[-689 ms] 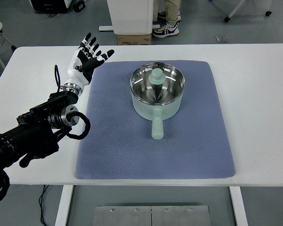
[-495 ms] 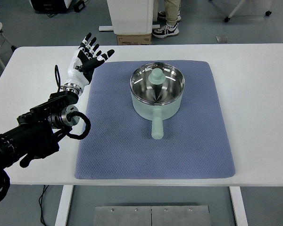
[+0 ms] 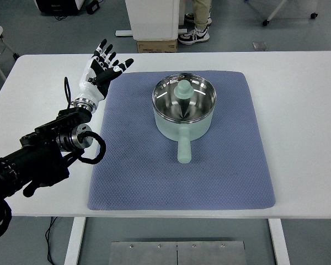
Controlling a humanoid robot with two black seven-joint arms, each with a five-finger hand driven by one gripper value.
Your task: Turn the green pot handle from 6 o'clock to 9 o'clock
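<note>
Top view: round pale-green pot [image 3: 183, 117], shiny steel inside, sat mid-mat on quilted blue-grey mat [image 3: 127, 165] w/ stubby handle [image 3: 183, 149] pointing at 6 o'clock — untouched. Left hand [image 3: 99, 72], white/black, fingers [image 3: 103, 47] spread, empty, over white surface [image 3: 298, 110] by mat's far-left corner.

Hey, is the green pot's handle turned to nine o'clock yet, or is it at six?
Not yet. The handle of the green pot points toward the camera, at six o'clock. The left hand is open, away from it.

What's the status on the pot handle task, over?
Left hand open, off the mat's left corner. Green pot untouched, handle at 6 o'clock. Path clear.
</note>
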